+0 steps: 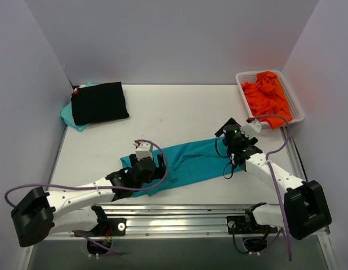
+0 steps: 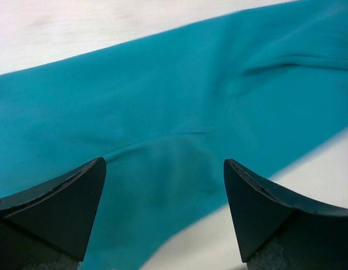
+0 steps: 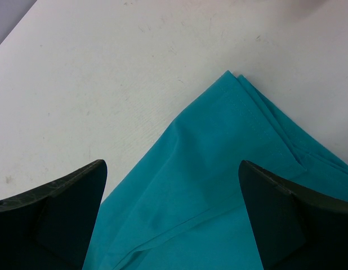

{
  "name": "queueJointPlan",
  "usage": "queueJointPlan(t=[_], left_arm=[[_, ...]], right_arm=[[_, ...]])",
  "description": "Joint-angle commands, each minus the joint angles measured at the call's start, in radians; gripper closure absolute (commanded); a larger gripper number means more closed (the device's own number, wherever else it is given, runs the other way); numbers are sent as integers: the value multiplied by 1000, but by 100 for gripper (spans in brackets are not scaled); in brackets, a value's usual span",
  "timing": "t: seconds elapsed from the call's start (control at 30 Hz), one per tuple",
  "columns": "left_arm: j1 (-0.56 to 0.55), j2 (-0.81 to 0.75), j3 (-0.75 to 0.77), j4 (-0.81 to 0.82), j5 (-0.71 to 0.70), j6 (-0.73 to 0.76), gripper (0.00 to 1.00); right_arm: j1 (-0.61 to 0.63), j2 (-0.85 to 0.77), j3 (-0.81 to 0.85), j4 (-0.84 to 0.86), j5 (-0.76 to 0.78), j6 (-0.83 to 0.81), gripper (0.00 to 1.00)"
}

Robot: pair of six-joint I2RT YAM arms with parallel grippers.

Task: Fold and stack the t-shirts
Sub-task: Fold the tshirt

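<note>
Teal t-shirt (image 1: 191, 160) is laid mid-table as a long folded band, only partly folded by the look of it. Left gripper (image 2: 163, 211) and right gripper (image 3: 171, 216) are both spread wide, nothing grasped, each poised over one end of the band. At 10 o'clock a folded black t-shirt (image 1: 99, 102) is stacked on another teal one (image 1: 70, 116). At 2 o'clock orange t-shirts (image 1: 268, 95) are left crumpled in the mesh basket (image 1: 296, 106), unfolded; most work remains.

Teal shirt (image 1: 67, 116) mostly hidden under the black shirt (image 1: 99, 102)
</note>
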Motion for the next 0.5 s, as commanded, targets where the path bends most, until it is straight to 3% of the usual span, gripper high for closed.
queueJointPlan(t=[0.0, 0.07, 0.17, 0.3, 0.47], left_arm=[[-94, 104, 178, -473, -464, -150, 6], [-128, 226, 268, -608, -541, -270, 6], [-130, 293, 307, -562, -478, -261, 6], [-145, 218, 205, -488, -449, -328, 6], [-142, 112, 98, -560, -522, -497, 6]], right_arm=[[11, -12, -1, 18, 27, -7, 2], [11, -14, -5, 28, 33, -5, 2], [16, 15, 4, 38, 24, -7, 2], [20, 27, 16, 19, 33, -10, 2], [20, 30, 9, 39, 31, -13, 2]])
